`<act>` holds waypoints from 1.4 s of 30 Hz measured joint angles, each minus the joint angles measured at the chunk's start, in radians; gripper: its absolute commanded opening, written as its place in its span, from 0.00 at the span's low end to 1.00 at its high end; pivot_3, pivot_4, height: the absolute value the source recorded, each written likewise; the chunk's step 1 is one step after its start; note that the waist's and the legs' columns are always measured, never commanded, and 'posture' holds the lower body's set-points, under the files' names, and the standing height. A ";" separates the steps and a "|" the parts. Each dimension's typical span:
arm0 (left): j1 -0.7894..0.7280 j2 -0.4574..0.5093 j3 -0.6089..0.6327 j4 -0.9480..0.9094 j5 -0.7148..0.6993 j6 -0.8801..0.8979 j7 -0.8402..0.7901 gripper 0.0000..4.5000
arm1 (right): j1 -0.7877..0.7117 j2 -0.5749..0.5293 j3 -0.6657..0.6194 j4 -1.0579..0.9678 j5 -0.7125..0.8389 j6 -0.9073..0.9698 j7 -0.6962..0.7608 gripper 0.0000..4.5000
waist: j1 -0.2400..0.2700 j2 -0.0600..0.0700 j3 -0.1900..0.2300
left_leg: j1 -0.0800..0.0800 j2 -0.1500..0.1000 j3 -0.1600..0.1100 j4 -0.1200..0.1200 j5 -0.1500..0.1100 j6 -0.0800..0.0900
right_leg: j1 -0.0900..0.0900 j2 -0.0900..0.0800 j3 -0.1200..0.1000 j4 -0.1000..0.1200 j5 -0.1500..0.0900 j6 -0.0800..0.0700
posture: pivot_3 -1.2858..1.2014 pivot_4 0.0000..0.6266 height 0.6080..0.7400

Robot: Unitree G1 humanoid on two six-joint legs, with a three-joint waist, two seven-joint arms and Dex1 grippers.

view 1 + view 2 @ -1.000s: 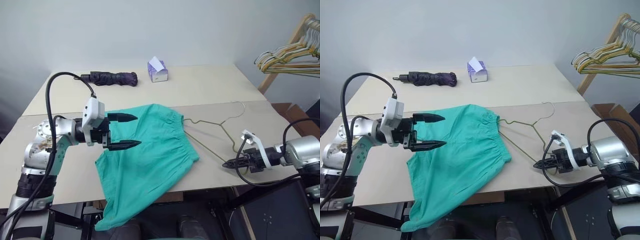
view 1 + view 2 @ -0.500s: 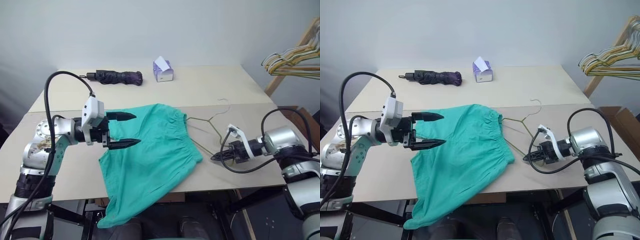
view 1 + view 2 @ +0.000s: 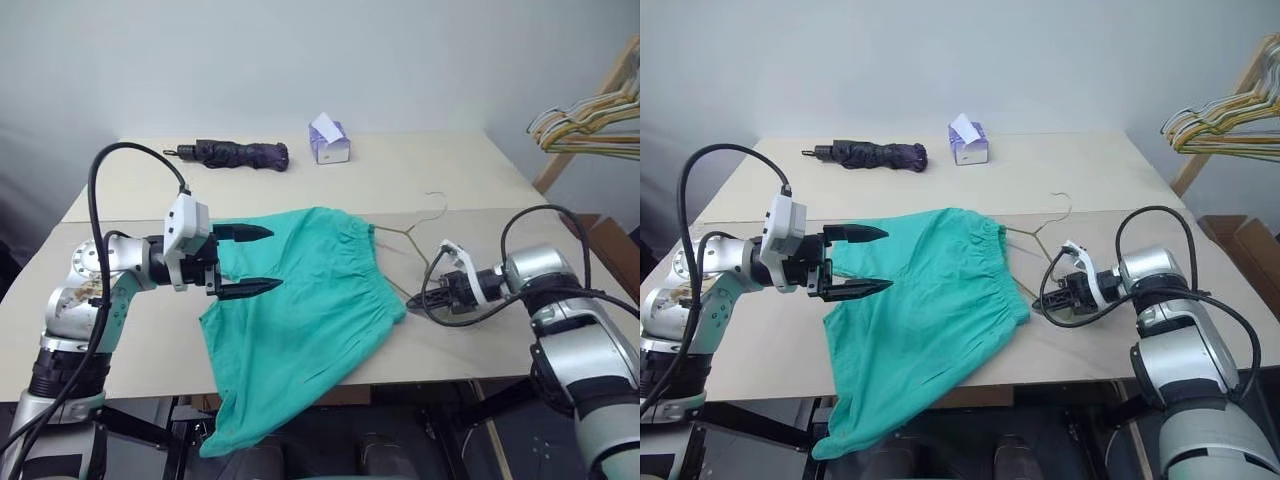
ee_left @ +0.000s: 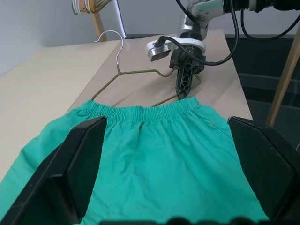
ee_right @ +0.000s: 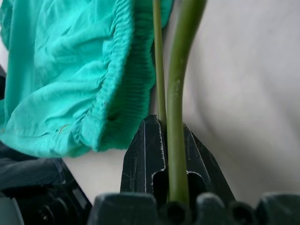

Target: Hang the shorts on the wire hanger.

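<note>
Shorts (image 3: 300,300), teal-green, gathered waistband, spread flat, hem overhanging table (image 3: 150,340)

Teal shorts (image 3: 300,310) flat, one leg off table edge; wire hanger (image 3: 412,238) touching waistband.

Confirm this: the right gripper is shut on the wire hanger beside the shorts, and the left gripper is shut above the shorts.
Not quite. The left gripper is open, fingers spread wide above the shorts, as the left eye view shows. The rest holds: the right gripper is shut on the wire hanger beside the shorts.
</note>
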 measured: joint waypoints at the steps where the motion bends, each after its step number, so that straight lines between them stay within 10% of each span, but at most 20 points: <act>1: 0.000 0.001 0.000 0.000 0.000 -0.002 0.000 0.99 | 0.000 0.005 -0.006 0.007 -0.002 -0.005 -0.003 0.00 | 0.000 0.000 0.000 | 0.000 0.000 0.000 0.000 0.000 0.000 | 0.000 0.000 0.000 0.000 0.000 0.000 | 0.56 0.03 1.00; 8: 0.000 0.003 0.000 0.001 0.001 -0.010 -0.010 0.99 | 0.013 -0.001 -0.037 -0.040 -0.024 -0.047 -0.001 0.00 | -0.003 0.000 0.000 | 0.000 0.000 0.000 0.000 0.000 0.000 | 0.000 0.000 0.000 0.000 0.000 0.000 | 0.54 0.02 1.00; 27: -0.261 -0.038 -0.063 0.348 0.206 -0.305 -0.038 0.99 | 0.366 -0.230 -0.078 -1.219 -0.186 -0.337 -0.299 0.00 | -0.005 0.000 0.000 | -0.002 0.000 0.000 0.000 0.000 0.000 | -0.002 0.000 0.000 -0.001 0.000 0.000 | 0.52 0.01 1.00; 42: -0.425 -0.052 -0.251 0.612 0.360 -0.542 -0.317 0.99 | 0.322 -0.271 -0.017 -1.325 -0.155 -0.252 -0.193 0.00 | -0.008 0.000 0.000 | -0.002 0.000 0.000 0.000 0.000 0.000 | -0.002 0.000 -0.001 -0.001 0.000 0.000 | 0.52 0.01 1.00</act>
